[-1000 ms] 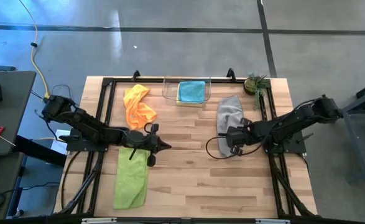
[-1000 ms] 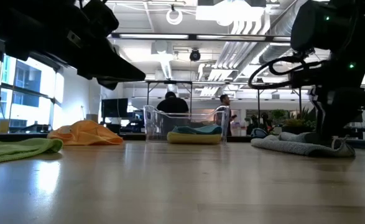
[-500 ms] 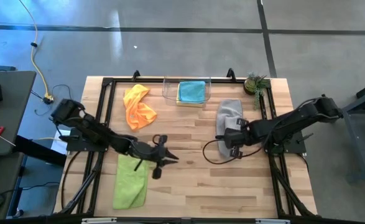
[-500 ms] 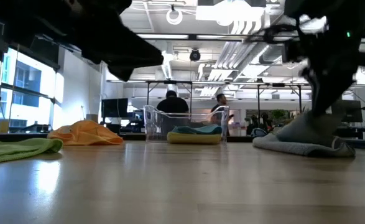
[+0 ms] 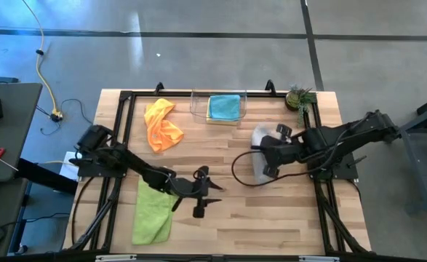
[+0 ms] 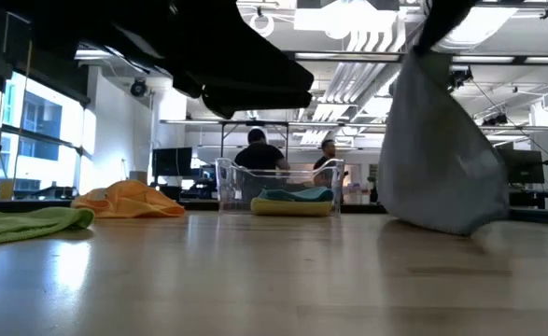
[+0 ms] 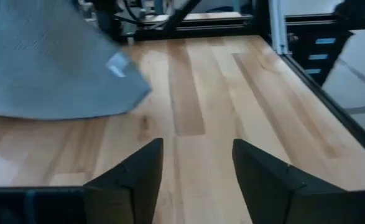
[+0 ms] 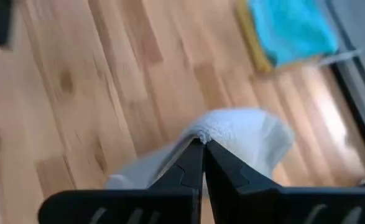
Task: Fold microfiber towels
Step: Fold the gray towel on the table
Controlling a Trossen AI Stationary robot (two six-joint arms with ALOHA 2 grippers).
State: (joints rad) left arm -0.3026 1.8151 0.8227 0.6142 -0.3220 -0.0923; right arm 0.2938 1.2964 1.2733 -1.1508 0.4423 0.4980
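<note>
On the left of the worktop (image 5: 271, 218) the lime green towel (image 5: 152, 212) lies flat, with the orange towel (image 5: 161, 124) crumpled beyond it. The left claw (image 5: 202, 200) hovers mid-worktop, fingers spread and empty. At the far edge the teal towel (image 5: 224, 106) rests on the yellow one in the clear bin (image 5: 196, 107). On the right, the right claw (image 8: 202, 152) is clenched on the grey towel (image 6: 437, 159), which hangs limp: light and soft, probably best pinched at corners.
</note>
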